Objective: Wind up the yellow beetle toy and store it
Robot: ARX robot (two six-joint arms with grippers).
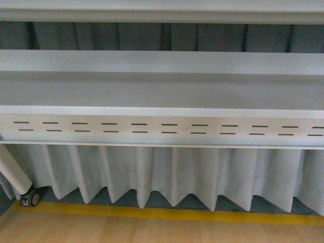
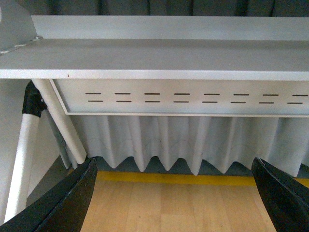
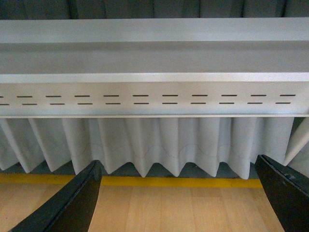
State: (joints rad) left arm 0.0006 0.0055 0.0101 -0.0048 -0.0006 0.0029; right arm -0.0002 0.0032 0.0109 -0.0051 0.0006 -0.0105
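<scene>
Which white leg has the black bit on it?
The steeper leg, black-capped at its top. The slanted leg beside it is all white.

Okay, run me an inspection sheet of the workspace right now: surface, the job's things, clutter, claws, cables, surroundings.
Surface: grey table with a slotted front panel; its top is bare where visible.
Job's things: yellow beetle toy not seen in any view.
Clutter: nothing seen.
Claws: left claw open, empty; right claw open, empty; both hang over the wooden floor.
Cables: nothing seen.
Surroundings: pleated grey skirt under the table, yellow floor line, a caster wheel, dark curtain behind.
</scene>
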